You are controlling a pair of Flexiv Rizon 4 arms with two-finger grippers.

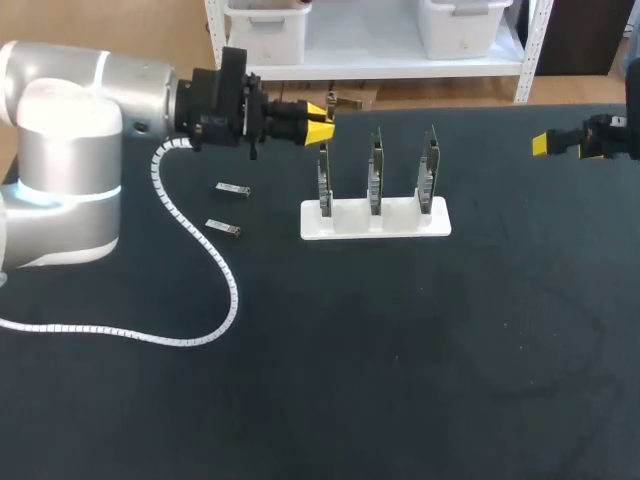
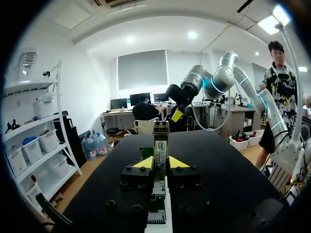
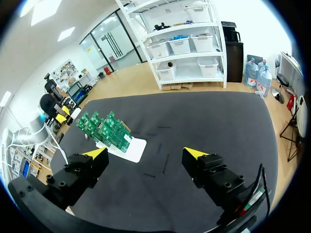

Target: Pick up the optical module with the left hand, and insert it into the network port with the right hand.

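Observation:
My left gripper (image 1: 320,127) hangs above the table just left of the board stand, shut on an optical module (image 2: 160,145) that sticks out between its yellow tips (image 2: 144,163). Under it stands a white stand (image 1: 375,220) holding three upright green circuit boards (image 1: 375,170) with the network ports. My right gripper (image 1: 560,143) is far off at the table's right edge, open and empty. In the right wrist view its fingers (image 3: 197,154) stand wide apart, with the boards (image 3: 104,128) well ahead of them.
Two more optical modules (image 1: 232,189) (image 1: 223,228) lie on the black table (image 1: 400,350) left of the stand. A white coiled cable (image 1: 200,250) trails from the left arm across the table's left side.

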